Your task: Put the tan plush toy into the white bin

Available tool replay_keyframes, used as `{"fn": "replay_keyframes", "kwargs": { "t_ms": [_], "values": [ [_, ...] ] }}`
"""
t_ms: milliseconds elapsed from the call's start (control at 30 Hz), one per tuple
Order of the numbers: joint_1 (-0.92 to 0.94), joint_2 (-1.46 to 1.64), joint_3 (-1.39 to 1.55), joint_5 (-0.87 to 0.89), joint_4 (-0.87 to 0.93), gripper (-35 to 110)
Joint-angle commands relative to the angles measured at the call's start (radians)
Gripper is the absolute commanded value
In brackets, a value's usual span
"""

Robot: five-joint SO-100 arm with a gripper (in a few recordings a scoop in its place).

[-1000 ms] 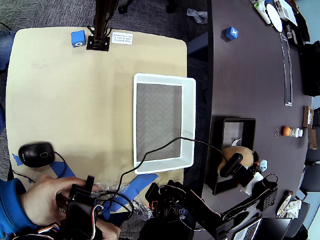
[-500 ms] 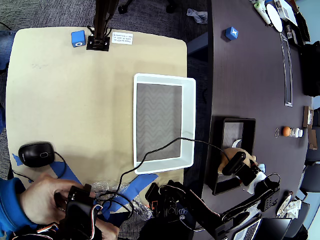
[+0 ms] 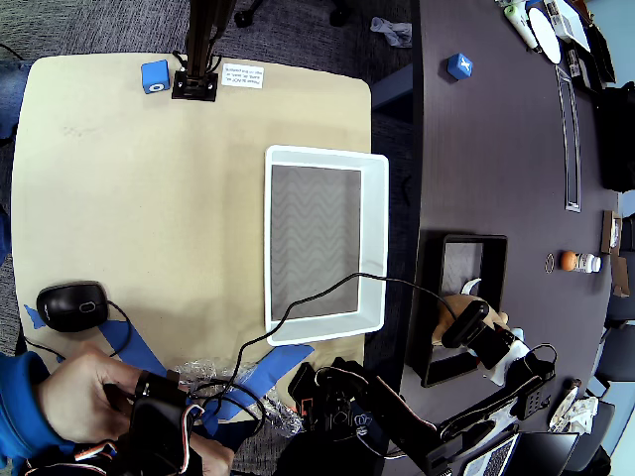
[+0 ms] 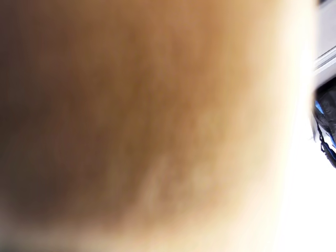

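In the black tray (image 3: 448, 327) on the dark tabletop (image 3: 496, 149): plush toy (image 3: 458, 303), well apart from the white bin (image 3: 375, 238). Gripper (image 3: 464, 319) pressed against it for grasping; finger state cannot be told.

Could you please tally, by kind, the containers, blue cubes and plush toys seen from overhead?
Containers: 2, a white bin and a black tray
Blue cubes: 2, one on the tan table, one on the dark table
Plush toys: 1, the tan toy in the tray under the claw
Total: 5
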Motion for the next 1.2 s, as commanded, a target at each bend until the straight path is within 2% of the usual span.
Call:
{"fn": "replay_keyframes", "kwargs": {
  "t_ms": [0, 233, 467, 900, 1167],
  "values": [
    [0.012, 0.021, 0.017, -0.028, 0.023, 9],
    [0.008, 0.021, 0.015, -0.048, 0.025, -1],
    [0.008, 0.023, -0.003, -0.049, 0.026, 0],
    [0.005, 0.172, -0.23, -0.055, 0.029, 0],
    [-0.11, 0.33, -0.333, -0.16, 0.029, 0]
  ]
}}
